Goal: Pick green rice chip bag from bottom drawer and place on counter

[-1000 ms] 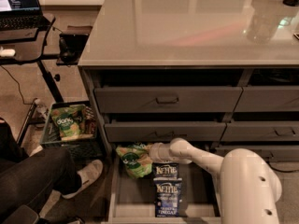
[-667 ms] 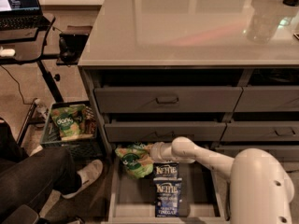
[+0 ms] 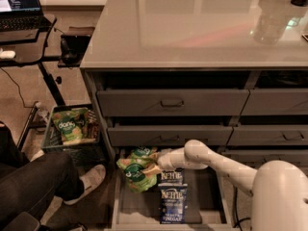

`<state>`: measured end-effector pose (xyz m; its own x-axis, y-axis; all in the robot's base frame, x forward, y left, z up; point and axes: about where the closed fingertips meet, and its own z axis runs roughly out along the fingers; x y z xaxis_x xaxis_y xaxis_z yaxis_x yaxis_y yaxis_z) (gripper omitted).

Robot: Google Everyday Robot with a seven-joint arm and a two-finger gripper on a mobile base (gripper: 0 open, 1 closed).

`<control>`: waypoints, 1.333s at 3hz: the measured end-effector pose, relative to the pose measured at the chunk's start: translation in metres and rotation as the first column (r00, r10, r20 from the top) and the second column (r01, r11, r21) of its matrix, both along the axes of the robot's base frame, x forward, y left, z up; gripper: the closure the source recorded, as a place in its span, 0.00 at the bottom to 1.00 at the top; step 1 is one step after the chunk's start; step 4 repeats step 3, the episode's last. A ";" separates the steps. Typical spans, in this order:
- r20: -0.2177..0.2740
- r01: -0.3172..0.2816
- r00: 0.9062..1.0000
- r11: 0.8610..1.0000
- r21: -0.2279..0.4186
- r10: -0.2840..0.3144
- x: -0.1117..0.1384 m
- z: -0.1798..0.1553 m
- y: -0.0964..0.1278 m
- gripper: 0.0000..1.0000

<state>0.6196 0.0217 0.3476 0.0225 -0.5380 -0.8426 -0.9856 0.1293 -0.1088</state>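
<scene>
The green rice chip bag (image 3: 136, 170) is crumpled at the back left of the open bottom drawer (image 3: 117, 202), overhanging its left rim. My gripper (image 3: 158, 167) reaches in from the right, its tip buried in the bag's right edge and shut on it. My white arm (image 3: 216, 163) runs back to the lower right. The glossy counter (image 3: 192, 28) caps the cabinet above.
Two dark blue Kettle bags (image 3: 172, 203) lie in the drawer just right of the green bag, under my wrist. A floor basket (image 3: 72, 126) at the left holds another green pouch. A person's leg and shoe (image 3: 89, 178) are beside the drawer. A black laptop desk (image 3: 21, 30) stands at the far left.
My arm's elbow has shifted right and the forearm stretched out higher. The green bag has been lifted a little at the gripper's tip.
</scene>
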 end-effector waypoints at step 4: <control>-0.021 0.043 0.999 0.996 0.075 -0.041 -0.006 0.035 -0.056 1.00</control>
